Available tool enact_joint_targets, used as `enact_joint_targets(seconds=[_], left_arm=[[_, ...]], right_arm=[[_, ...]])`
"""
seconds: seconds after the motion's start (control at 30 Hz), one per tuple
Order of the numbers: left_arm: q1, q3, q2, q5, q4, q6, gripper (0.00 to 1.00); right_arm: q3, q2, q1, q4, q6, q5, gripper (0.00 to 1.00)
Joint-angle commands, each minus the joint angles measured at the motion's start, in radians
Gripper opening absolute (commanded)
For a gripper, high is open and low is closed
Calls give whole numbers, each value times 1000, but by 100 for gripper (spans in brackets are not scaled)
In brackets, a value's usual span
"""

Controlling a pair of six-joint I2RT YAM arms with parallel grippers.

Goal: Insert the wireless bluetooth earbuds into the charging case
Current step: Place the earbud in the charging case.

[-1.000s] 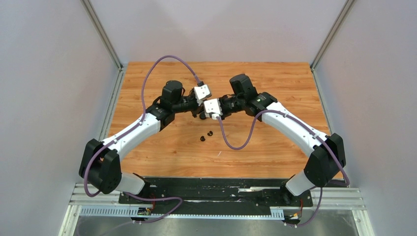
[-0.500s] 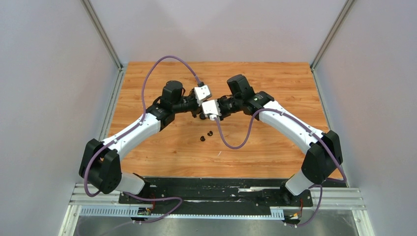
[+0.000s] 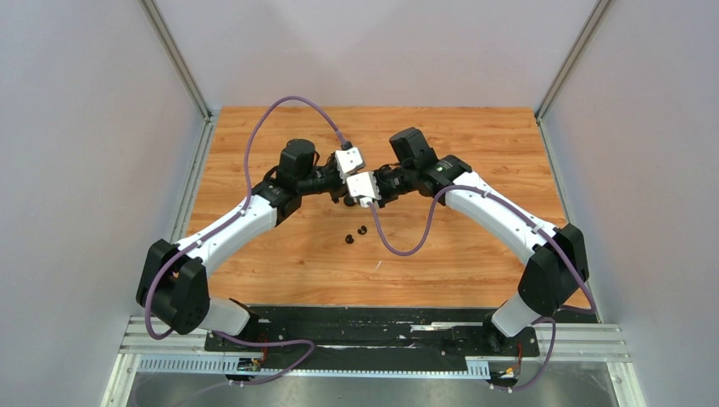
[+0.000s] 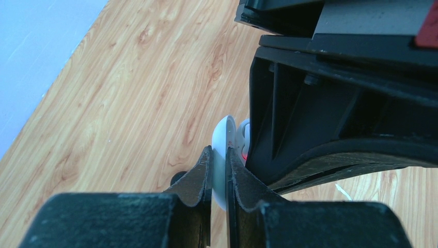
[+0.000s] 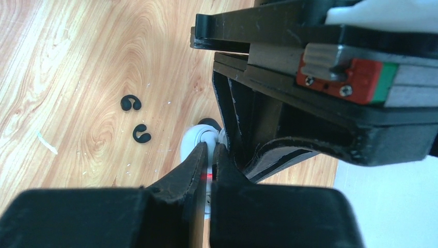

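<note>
My left gripper is shut on a thin white rounded piece, the charging case, held on edge above the table. My right gripper is shut on a small white earbud with a red light glowing between the fingers, pressed against the white case. The earbud also shows in the left wrist view. Two tiny black C-shaped earbuds lie on the table; the top view shows them in front of the grippers. A second white earbud is not in view.
The wooden table is walled by grey panels on three sides. The two wrist camera blocks nearly touch at mid-table. Purple cables loop from both wrists. A white scrap lies on the wood.
The right arm has shifted slightly left, closer to the left gripper. The left arm and the black earbuds have not moved.
</note>
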Motion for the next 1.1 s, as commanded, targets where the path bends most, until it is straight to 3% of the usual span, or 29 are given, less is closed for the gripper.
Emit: enact_joint_targets(seconds=[0.0,0.27,0.77,1.07], left_arm=[[-7,7,-33,54,69,15,0],[-7,-7,-46,63,76,20,0],[-7,-9,-42,49,72,34,0],[-7,-13,-42,37,60,40,0]], right_arm=[[30,18,4,-24,31,-9,4],[11,6,4,46,97,4,20],[-15,-102,1,87,191,-17,28],[-144,-313,-41,99,334,-55,37]])
